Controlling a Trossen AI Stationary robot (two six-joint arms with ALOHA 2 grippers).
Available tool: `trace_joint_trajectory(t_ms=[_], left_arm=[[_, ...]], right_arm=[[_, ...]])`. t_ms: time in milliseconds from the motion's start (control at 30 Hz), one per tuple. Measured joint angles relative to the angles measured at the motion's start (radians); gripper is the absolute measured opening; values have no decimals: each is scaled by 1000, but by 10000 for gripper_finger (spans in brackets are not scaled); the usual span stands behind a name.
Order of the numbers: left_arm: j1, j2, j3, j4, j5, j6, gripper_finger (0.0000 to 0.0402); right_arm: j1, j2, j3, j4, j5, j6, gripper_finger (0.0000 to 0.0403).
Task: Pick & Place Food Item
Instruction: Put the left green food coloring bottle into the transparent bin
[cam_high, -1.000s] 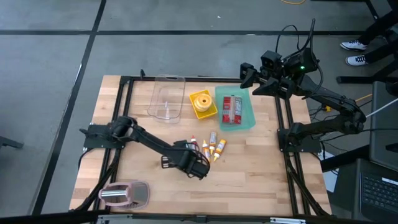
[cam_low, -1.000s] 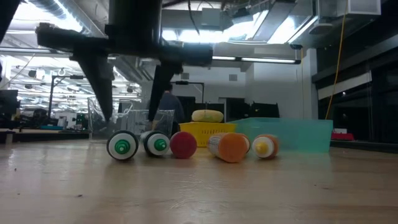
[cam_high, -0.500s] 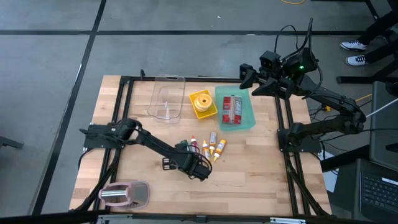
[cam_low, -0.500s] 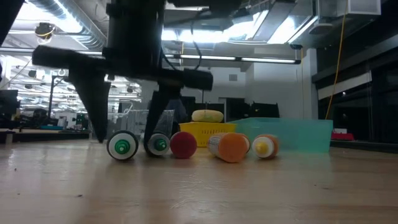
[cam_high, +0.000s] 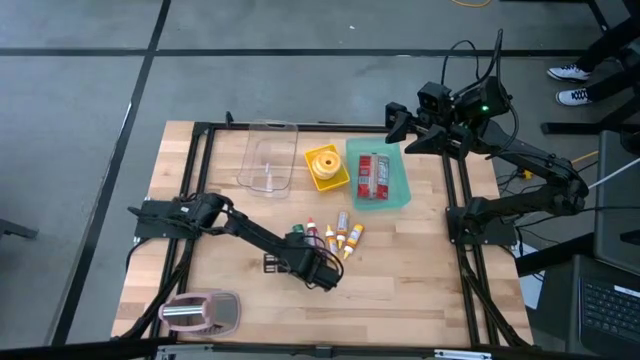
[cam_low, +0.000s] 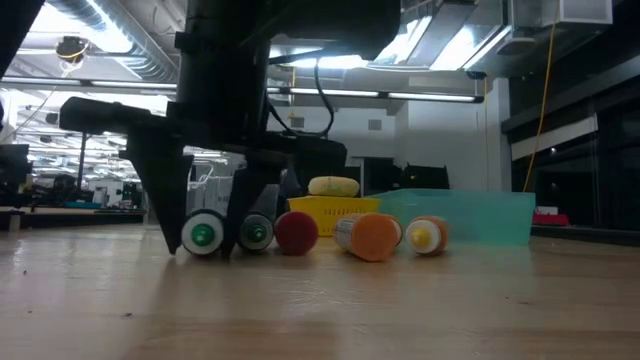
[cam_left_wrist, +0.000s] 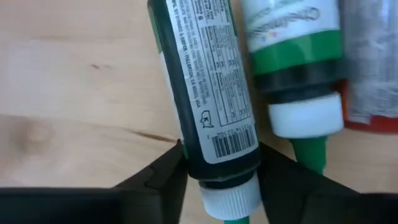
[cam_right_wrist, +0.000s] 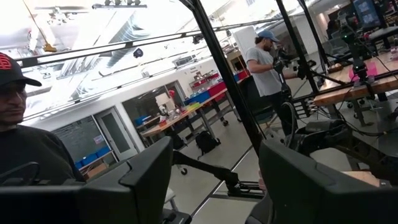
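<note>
Overhead and table-level views (opposite angles) share the tubes (cam_high: 335, 236).

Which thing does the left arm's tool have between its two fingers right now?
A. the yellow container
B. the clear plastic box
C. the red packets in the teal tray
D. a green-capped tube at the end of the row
D: the left tool straddles the green-capped tube lying on the table, one finger on each side.

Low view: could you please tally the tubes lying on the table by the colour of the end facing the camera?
Green tubes: 2
Red tube: 1
Orange tube: 1
Yellow tubes: 2
Total: 6
</note>
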Motion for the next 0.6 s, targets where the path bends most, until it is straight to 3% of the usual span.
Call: trace_joint_trajectory(t_ms=[333,433,600], left_arm=[[-9,-30,-3,6,-24,28,138],[-20,-89,-3,-35,-96,9,138],[-36,-225,-3,-167,-317,-5,138]], right_arm=[[0,0,0,0,0,-4,237],[0,0,0,0,0,-11,237],[0,0,0,0,10,-22,237]])
